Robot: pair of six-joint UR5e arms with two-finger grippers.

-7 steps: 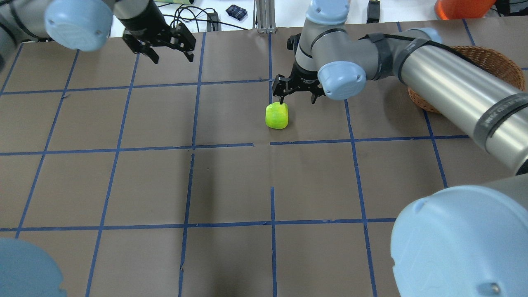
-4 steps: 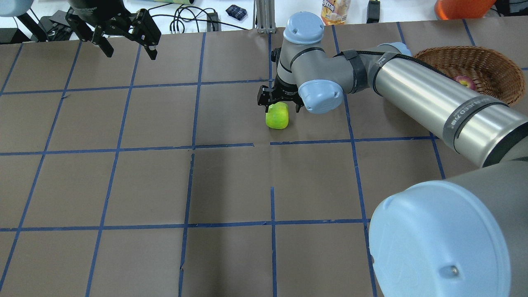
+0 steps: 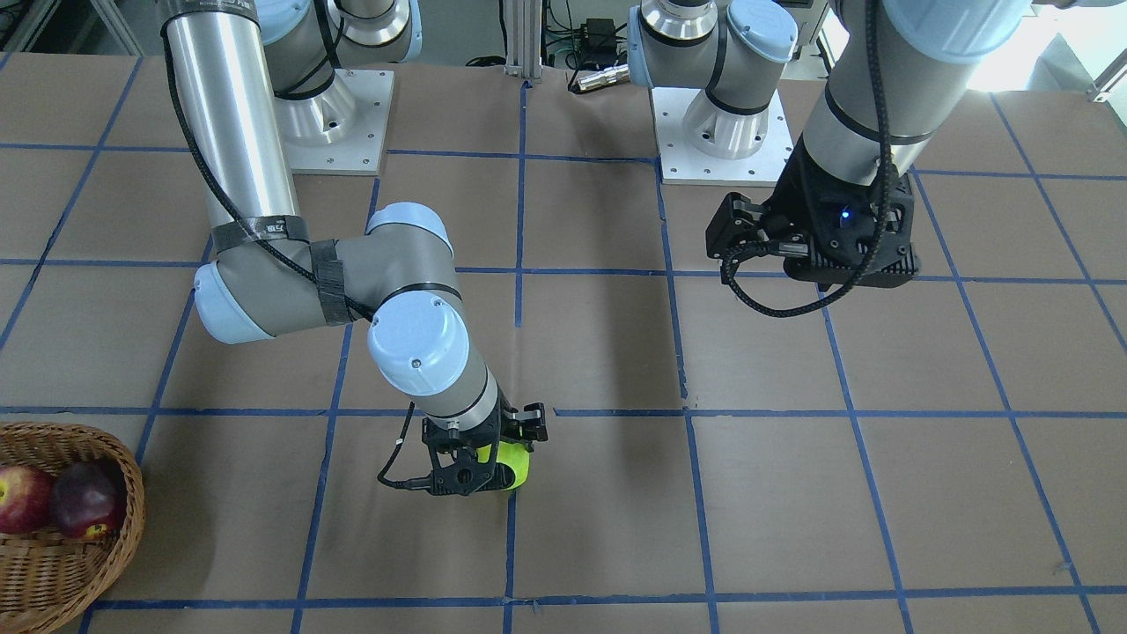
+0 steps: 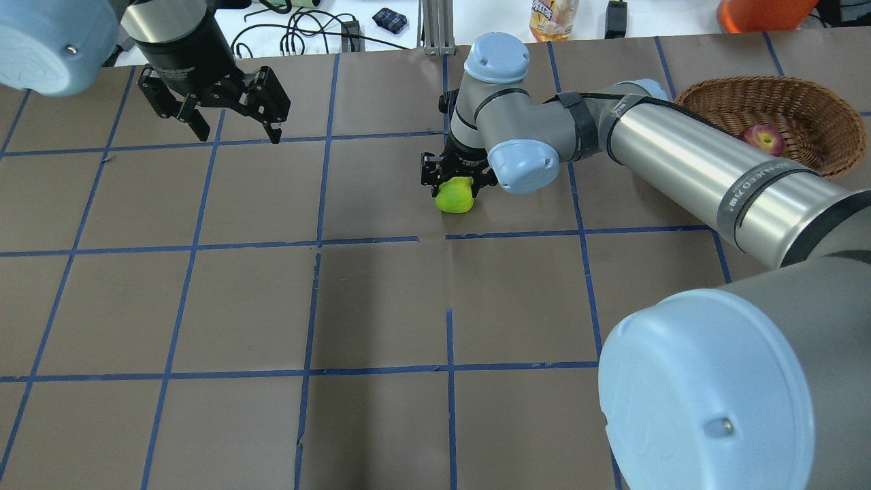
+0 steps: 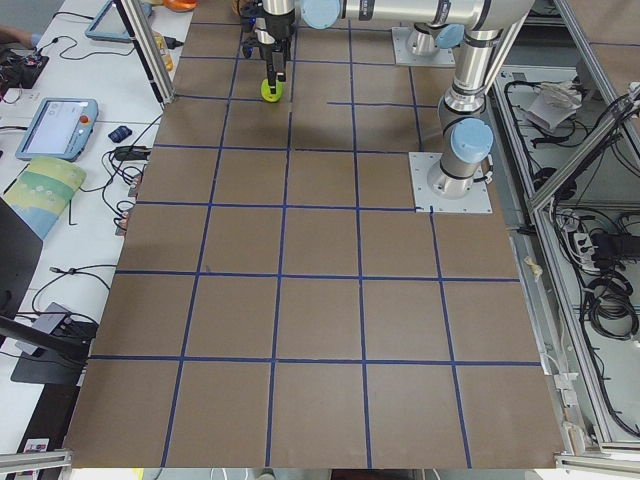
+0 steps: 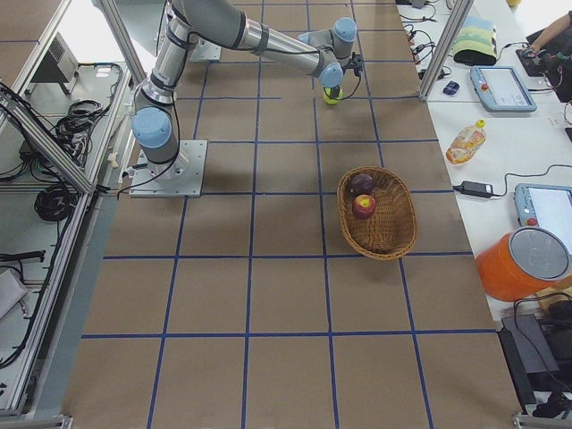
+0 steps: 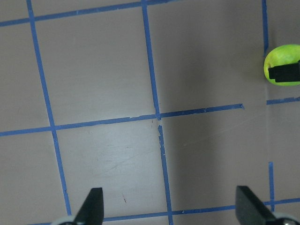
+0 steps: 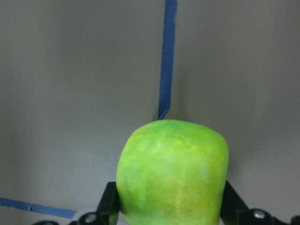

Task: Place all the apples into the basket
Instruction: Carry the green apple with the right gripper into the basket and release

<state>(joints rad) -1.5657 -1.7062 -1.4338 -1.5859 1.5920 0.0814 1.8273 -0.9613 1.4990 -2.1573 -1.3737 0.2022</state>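
Observation:
The lime green apple [image 4: 454,199] lies on the brown table near its middle, also seen in the front view [image 3: 513,465] and the right wrist view [image 8: 173,173]. My right gripper [image 4: 454,185] is down over it, with a finger at each side, closing on it. The wicker basket [image 4: 748,85] stands at the far right and holds the red apple [image 4: 762,139] and the maroon apple [image 3: 84,502]. My left gripper [image 4: 239,136] is open and empty above the far left of the table.
An orange bucket [image 4: 755,13], a bottle [image 4: 551,17], cables and a metal post [image 4: 435,27] lie past the table's far edge. The right arm's long silver link [image 4: 708,170] crosses above the table in front of the basket.
My right gripper moved left and down over the green apple and began to close on its sides. My left gripper swung left and rose a little.

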